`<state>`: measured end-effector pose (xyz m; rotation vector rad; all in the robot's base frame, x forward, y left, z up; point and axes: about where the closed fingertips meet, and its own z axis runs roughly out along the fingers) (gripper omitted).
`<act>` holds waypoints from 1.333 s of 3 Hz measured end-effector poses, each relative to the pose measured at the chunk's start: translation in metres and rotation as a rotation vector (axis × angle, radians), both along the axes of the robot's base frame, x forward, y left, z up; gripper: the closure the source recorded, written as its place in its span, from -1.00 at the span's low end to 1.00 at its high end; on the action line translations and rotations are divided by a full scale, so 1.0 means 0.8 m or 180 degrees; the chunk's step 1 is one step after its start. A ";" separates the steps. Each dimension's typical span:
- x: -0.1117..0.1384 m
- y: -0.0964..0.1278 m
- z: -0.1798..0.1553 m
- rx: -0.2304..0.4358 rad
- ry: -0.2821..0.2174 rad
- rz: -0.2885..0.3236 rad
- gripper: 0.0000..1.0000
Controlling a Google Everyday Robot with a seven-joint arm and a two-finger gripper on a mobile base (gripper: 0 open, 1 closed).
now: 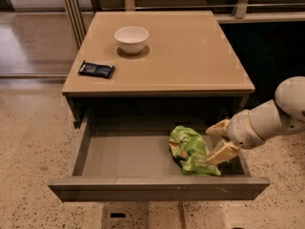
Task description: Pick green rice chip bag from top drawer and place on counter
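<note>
The green rice chip bag [189, 150] lies crumpled on the right side of the open top drawer [128, 155]. My gripper [214, 141] reaches in from the right on a white arm. Its two tan fingers [222, 152] are spread apart at the bag's right edge, the lower one touching it. The jaws are open and hold nothing. The tan counter [190, 51] above the drawer is level and glossy.
A white bowl [131, 39] stands at the counter's back left. A small flat black packet [96, 69] lies near its left front edge. Metal posts [74, 13] and a railing stand behind. The speckled floor [28, 147] surrounds the cabinet.
</note>
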<state>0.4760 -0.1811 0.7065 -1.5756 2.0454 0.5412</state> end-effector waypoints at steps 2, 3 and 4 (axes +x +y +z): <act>0.015 0.016 -0.031 0.0220 -0.0024 0.0029 -0.92; 0.048 0.036 -0.053 0.0294 -0.0219 -0.0042 -0.90; 0.054 0.043 -0.066 0.0317 -0.0216 -0.0039 -0.92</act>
